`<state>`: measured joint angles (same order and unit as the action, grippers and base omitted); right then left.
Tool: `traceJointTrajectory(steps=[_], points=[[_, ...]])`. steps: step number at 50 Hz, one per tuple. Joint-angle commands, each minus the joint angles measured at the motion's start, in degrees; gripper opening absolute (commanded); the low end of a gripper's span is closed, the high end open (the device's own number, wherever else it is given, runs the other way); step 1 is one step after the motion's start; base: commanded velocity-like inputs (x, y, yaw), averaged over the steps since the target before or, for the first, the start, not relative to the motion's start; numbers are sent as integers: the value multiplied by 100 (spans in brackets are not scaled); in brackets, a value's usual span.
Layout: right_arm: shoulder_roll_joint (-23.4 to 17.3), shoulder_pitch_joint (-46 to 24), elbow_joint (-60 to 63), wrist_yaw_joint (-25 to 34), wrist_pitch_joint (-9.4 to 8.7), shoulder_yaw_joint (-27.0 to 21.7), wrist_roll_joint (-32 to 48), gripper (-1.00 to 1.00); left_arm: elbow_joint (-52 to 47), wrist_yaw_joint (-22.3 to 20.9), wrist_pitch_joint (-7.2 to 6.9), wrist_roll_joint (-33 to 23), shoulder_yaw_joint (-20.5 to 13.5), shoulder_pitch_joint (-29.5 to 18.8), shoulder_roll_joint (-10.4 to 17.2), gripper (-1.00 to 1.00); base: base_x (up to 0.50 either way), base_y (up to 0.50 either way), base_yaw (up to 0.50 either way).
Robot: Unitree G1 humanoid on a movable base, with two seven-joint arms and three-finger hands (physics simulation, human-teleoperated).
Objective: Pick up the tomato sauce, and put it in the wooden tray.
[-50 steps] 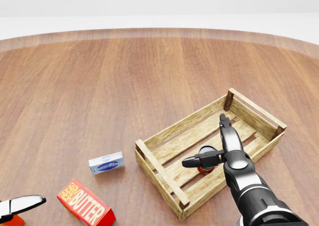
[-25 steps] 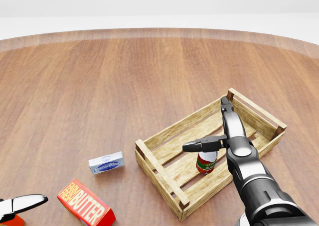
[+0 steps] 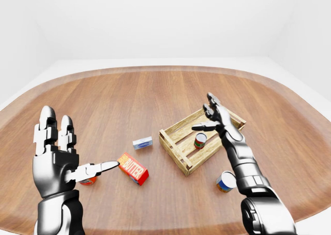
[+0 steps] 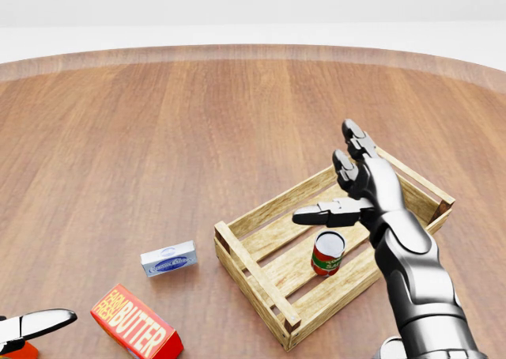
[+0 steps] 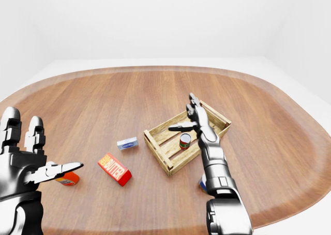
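A round wooden table [image 4: 158,122] holds a wooden tray [image 4: 261,276]. The tomato sauce [image 4: 327,253] stands upright inside it. The right hand [image 4: 360,187] hovers above, fingers spread apart. The left hand [image 3: 57,157] is open too.

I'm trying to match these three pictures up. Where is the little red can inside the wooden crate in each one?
Left-eye view: the red can stands right of centre, inside the wooden crate.
Head view: lower right, upright in the crate, below the right hand.
Right-eye view: just right of centre, in the crate.
Shared landmark: the red butter box, lying left of the crate in every view.
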<state>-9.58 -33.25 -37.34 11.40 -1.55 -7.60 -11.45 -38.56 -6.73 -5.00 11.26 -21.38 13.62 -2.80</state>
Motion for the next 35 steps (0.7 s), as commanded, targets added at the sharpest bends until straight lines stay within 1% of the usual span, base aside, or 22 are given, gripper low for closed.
traceJointTrajectory(steps=[1,6,8,18,26,31,35], points=[[-84,1069,2168,924,-345,-224,-1236,100,-24,-5,0,-1,-1,10,-4,100,0,0,0],[-150,1358,2607,1304,-345,-367,-1759,100,-18,-5,0,10,-16,2,0,100,0,0,0],[-164,1436,2632,1418,-345,-395,-1845,100,-6,-5,0,7,-18,-4,1,100,0,0,0],[-173,1626,2469,1964,-345,-458,-2255,100,3,2,0,24,-44,-25,13,100,0,0,0],[-254,1604,2287,2428,-345,-576,-2939,100,-2,-5,0,20,-36,-4,1,100,0,0,0],[-193,1627,2120,2447,-345,-481,-2747,100,-25,-10,0,41,-56,4,-5,100,0,0,0],[-183,1625,2059,2531,-345,-473,-2778,100,-58,-26,0,32,-41,34,-22,100,0,0,0]])
